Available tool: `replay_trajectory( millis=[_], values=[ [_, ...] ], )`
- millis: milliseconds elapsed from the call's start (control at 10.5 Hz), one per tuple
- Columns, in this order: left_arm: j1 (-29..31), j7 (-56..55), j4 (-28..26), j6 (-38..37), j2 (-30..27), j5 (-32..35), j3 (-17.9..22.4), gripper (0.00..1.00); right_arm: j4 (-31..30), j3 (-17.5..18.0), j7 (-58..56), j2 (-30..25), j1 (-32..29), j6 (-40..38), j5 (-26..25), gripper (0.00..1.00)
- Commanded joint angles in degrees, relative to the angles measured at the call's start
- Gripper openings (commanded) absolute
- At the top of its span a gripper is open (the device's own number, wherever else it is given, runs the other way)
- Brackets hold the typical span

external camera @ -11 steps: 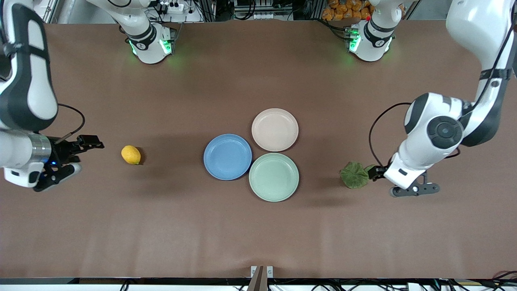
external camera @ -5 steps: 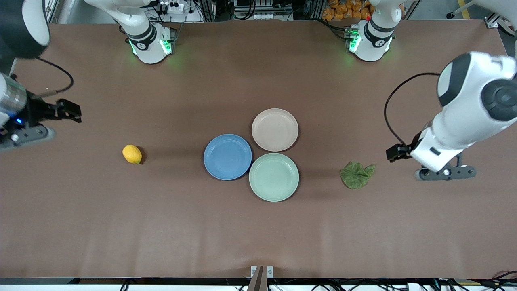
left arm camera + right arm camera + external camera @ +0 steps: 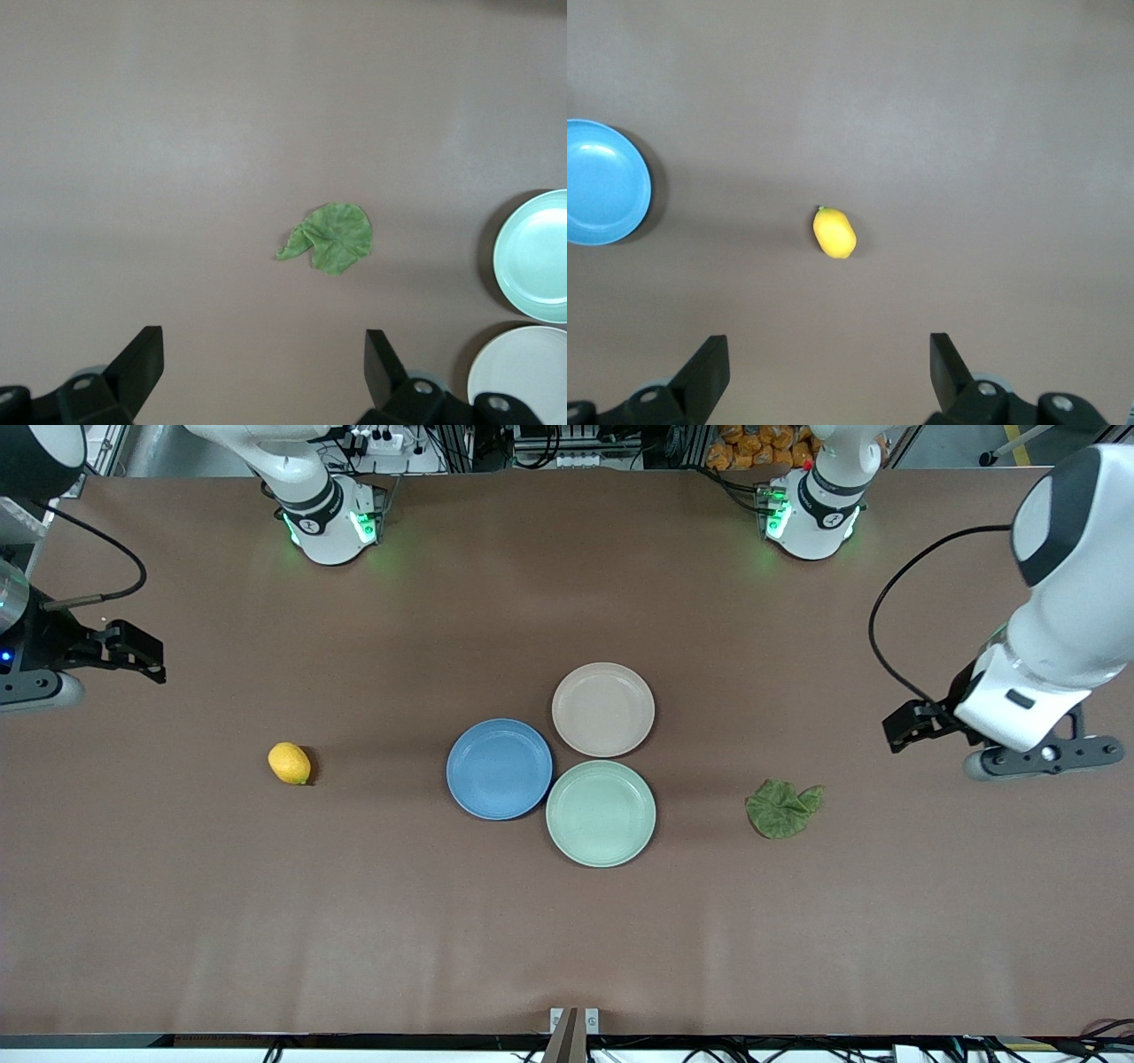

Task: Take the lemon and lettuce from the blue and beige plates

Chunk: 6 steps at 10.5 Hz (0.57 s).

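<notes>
A yellow lemon [image 3: 289, 763] lies on the brown table toward the right arm's end; it also shows in the right wrist view [image 3: 834, 233]. A green lettuce leaf [image 3: 783, 807] lies on the table toward the left arm's end, also in the left wrist view [image 3: 330, 239]. The blue plate [image 3: 499, 768] and the beige plate [image 3: 603, 709] sit empty mid-table. My right gripper [image 3: 133, 651] is open and empty, up over bare table apart from the lemon. My left gripper [image 3: 908, 724] is open and empty, up over bare table apart from the lettuce.
An empty pale green plate [image 3: 601, 812] touches the blue and beige plates, nearer the front camera. It shows with the beige plate [image 3: 523, 376] in the left wrist view [image 3: 536, 257]. The blue plate [image 3: 602, 181] shows in the right wrist view.
Both grippers have risen and drawn away toward their table ends. The left gripper left the lettuce, the right gripper left the lemon. Both items stay on the table.
</notes>
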Motion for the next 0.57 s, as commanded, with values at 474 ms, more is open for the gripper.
replay_trajectory(
  millis=[474],
  values=[
    [-14.1, 13.0, -0.8, -3.8, -5.9, -6.5, 21.0, 1.0, -3.8, -2.6, 2.3, -1.4, 1.5, 3.5, 0.4, 1.0]
  ],
)
